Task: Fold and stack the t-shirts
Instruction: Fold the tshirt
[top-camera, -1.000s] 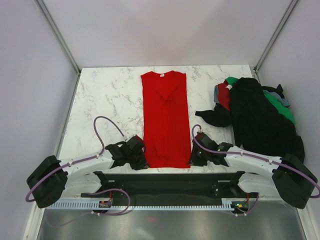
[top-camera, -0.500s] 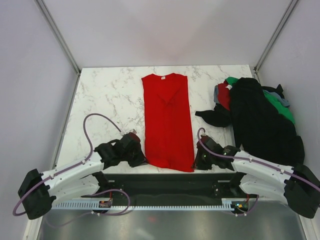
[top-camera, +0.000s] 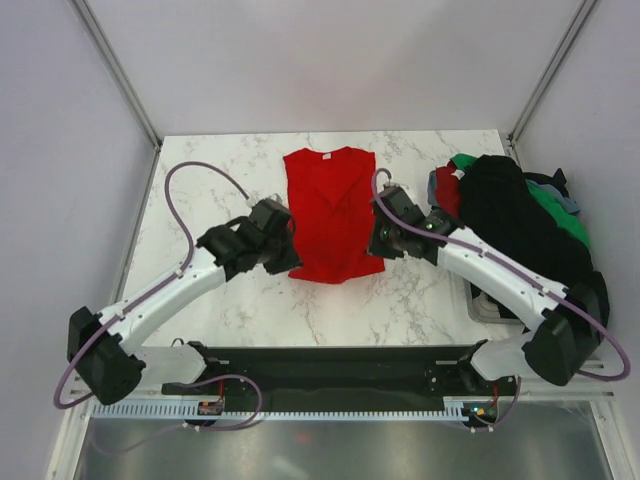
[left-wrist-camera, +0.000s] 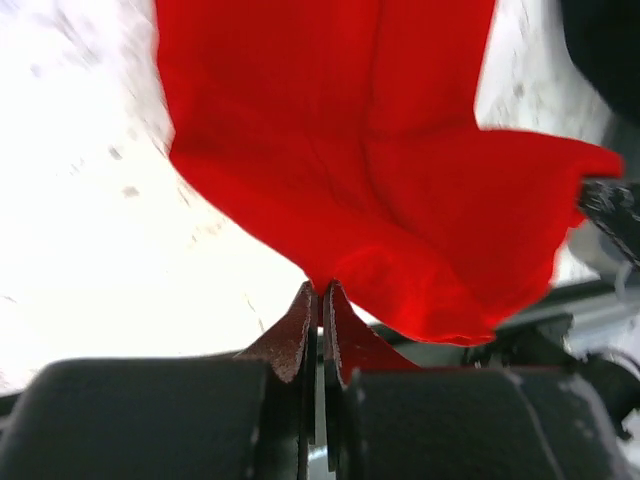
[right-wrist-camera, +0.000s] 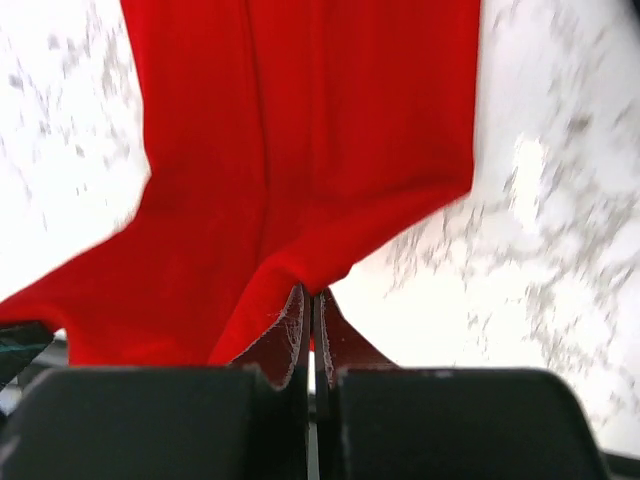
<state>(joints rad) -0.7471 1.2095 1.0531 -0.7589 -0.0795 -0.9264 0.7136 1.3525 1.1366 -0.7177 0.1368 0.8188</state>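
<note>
We see two slim arms, the left arm (top-camera: 160, 295) and the right arm (top-camera: 500, 275), each with white link shells and bulky black joint housings (top-camera: 100, 360). A lilac cable (top-camera: 167, 195) runs along each arm. The left gripper (top-camera: 292, 245) and right gripper (top-camera: 377, 235) are black, and their wedge-shaped fingertips (left-wrist-camera: 295, 335) are dark with scuffed, speckled edges.

t-shirt (top-camera: 333, 205) between left tool (top-camera: 293, 262) and right tool (top-camera: 379, 250) — shirt pile (top-camera: 512, 232) farther right
</note>
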